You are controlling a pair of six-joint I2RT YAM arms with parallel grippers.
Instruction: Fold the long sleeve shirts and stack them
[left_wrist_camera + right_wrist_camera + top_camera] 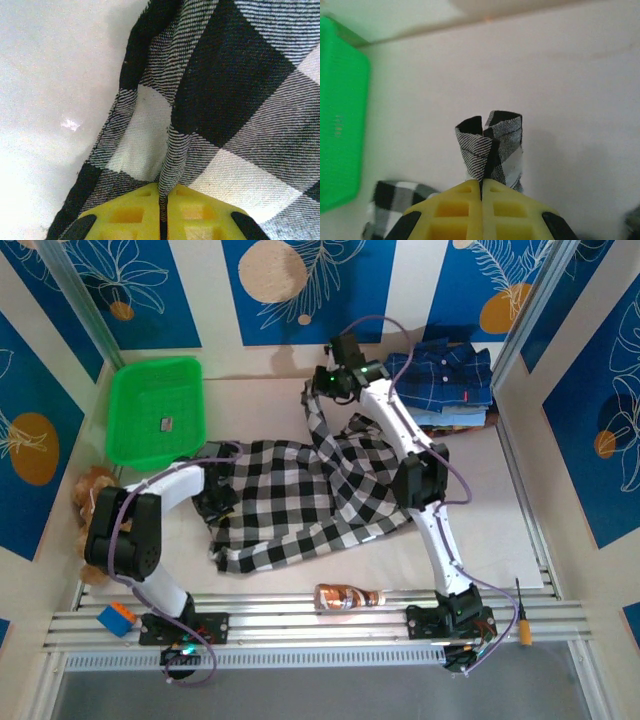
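Right pincer [481,186], its arm stretched far forward, is clamped on a raised fold of the checked shirt [300,502] sprawled across the counter [255,405]. Left pincer [162,202], arm bent low, pinches the shirt's left edge. Folded plaid shirts [445,385] sit far right.

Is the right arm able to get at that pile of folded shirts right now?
Probably yes: the pile lies close beside the right gripper, nothing between. But the gripper is shut on the checked shirt, so it would drag that along.
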